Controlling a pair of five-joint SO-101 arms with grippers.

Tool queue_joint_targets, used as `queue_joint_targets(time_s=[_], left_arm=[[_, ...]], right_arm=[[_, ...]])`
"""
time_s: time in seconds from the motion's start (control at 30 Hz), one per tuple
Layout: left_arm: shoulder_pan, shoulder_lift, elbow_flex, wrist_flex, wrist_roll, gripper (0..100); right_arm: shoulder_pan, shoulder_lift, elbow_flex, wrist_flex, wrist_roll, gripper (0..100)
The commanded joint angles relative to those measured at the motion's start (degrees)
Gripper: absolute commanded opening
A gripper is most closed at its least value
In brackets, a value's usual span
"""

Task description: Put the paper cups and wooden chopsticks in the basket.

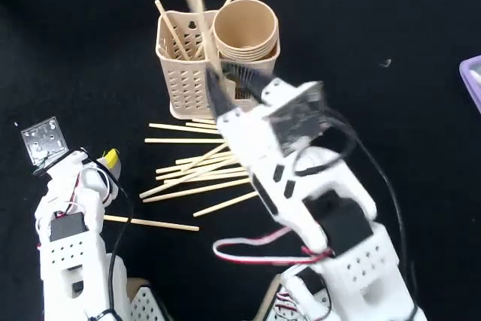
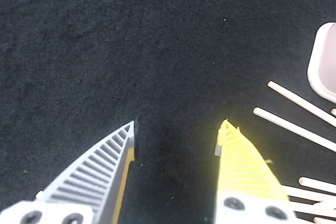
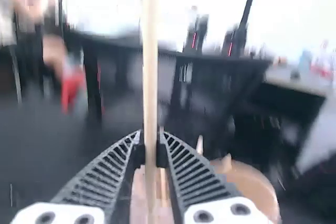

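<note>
A beige perforated basket point(image 1: 183, 84) stands at the back of the black table. Stacked paper cups point(image 1: 246, 29) sit in its right compartment and a few chopsticks point(image 1: 171, 31) lean in the left one. My right gripper point(image 3: 150, 140) is shut on one wooden chopstick point(image 3: 150, 66), held roughly upright over the basket point(image 1: 201, 24). Part of a cup rim point(image 3: 247, 182) lies just beyond the fingers. Several loose chopsticks point(image 1: 197, 171) lie scattered in front of the basket. My left gripper point(image 2: 176, 129) hangs open over bare cloth at the front left point(image 1: 104, 165), with chopstick ends point(image 2: 294, 124) beside it.
A corner of the basket point(image 2: 325, 61) lies beyond the left gripper's yellow finger. One chopstick point(image 1: 150, 223) lies apart near the left arm. A small metal plate point(image 1: 43, 139) is mounted on the left arm at the far left, and a purple object point(image 1: 472, 80) sits at the right edge.
</note>
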Motion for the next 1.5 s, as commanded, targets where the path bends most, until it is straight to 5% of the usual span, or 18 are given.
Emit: queue_joint_targets(time_s=[0.0, 0.4, 0.9, 1.17, 1.47], left_arm=[[-0.48, -0.7, -1.8, -1.14, -0.09, 25], [-0.4, -0.7, -1.8, -1.14, -0.09, 25], [-0.4, -0.7, -1.8, -1.14, -0.09, 25], [-0.4, -0.7, -1.8, -1.14, -0.09, 25], [-0.4, -0.7, -1.8, -1.14, -0.09, 25]], right_arm=[[-0.79, 7.08, -3.56, -19.34, -4.13, 1.0], [-0.7, 33.98, -25.27, -25.58, -4.22, 1.0], [4.22, 49.36, -23.43, -24.18, -3.96, 1.2], [3.08, 51.03, -35.56, 0.62, -4.13, 19.4], [2.81, 48.48, -55.87, 33.41, -3.96, 12.8]])
